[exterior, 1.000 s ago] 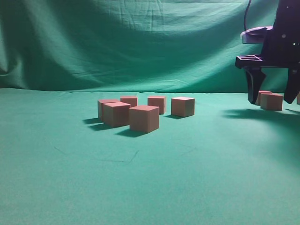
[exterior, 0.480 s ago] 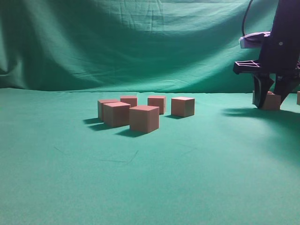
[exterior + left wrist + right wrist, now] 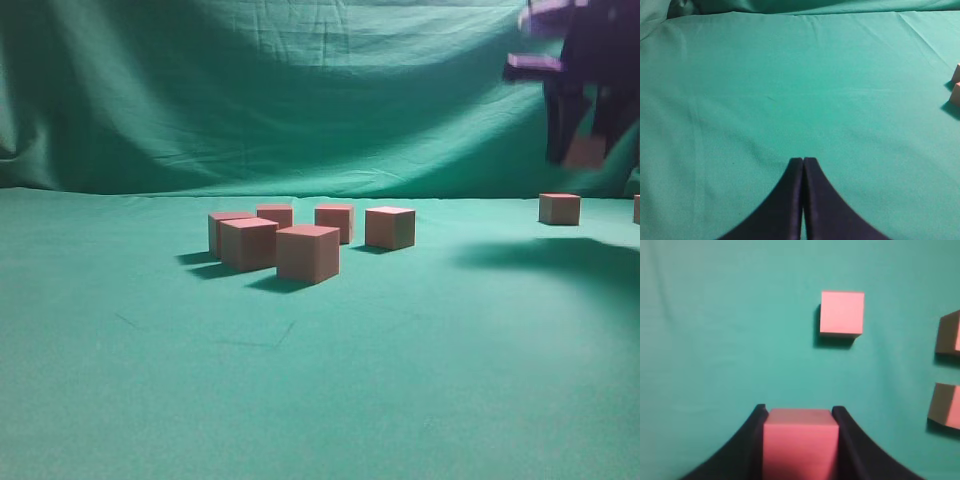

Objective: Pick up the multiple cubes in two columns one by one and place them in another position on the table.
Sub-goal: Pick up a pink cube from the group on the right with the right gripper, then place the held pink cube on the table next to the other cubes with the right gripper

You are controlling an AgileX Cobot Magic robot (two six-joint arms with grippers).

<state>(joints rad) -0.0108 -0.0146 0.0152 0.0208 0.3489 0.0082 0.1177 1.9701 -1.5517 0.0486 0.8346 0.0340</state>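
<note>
My right gripper (image 3: pixel 583 150) hangs high at the far right of the exterior view, shut on a pinkish-red cube (image 3: pixel 585 152) lifted well above the table (image 3: pixel 320 380). In the right wrist view the held cube (image 3: pixel 799 440) sits between the black fingers (image 3: pixel 755 432). Below it, one cube (image 3: pixel 841 313) rests on the cloth, with two more (image 3: pixel 946 405) at the right edge. A cluster of several cubes (image 3: pixel 308 252) stands mid-table. A single cube (image 3: pixel 559 208) rests at the far right. My left gripper (image 3: pixel 803 161) is shut and empty over bare cloth.
The draped green backdrop (image 3: pixel 300 90) rises behind the table. Two cube corners (image 3: pixel 955 85) show at the right edge of the left wrist view. Another cube edge (image 3: pixel 636 208) peeks in at the exterior view's right border.
My right gripper came down over a cube at the far right, closed on it and has risen with it. One cube stays behind on the table. The left gripper's motion is not shown.
</note>
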